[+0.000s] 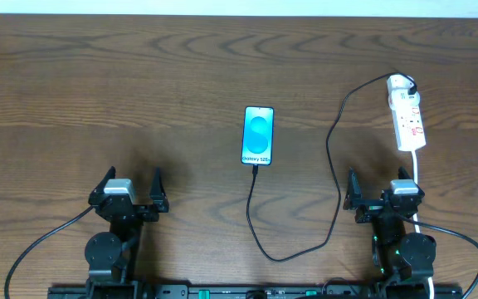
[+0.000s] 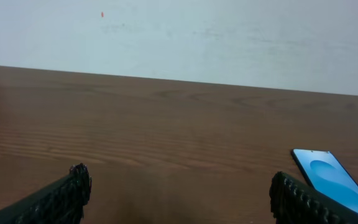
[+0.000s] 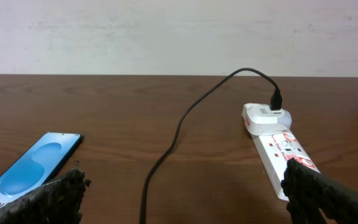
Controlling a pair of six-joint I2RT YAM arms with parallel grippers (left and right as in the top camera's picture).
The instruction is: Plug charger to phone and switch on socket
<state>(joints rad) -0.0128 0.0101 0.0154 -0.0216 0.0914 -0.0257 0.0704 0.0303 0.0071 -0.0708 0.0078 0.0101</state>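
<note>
The phone point(image 1: 257, 135) lies face up mid-table, its screen lit blue; it also shows in the left wrist view point(image 2: 334, 180) and the right wrist view point(image 3: 33, 168). The charger cable point(image 1: 335, 166) runs from the phone's near end, loops toward the front and goes up to a white adapter point(image 1: 411, 85) plugged in the far end of the white socket strip point(image 1: 408, 120), also seen in the right wrist view point(image 3: 281, 149). My left gripper point(image 1: 129, 193) is open and empty, front left. My right gripper point(image 1: 382, 195) is open and empty, just in front of the strip.
The strip's thick white cord point(image 1: 420, 178) runs down past my right arm. A pale wall point(image 2: 179, 37) stands behind the table's far edge. Bare wooden tabletop point(image 1: 98, 91) stretches to the left.
</note>
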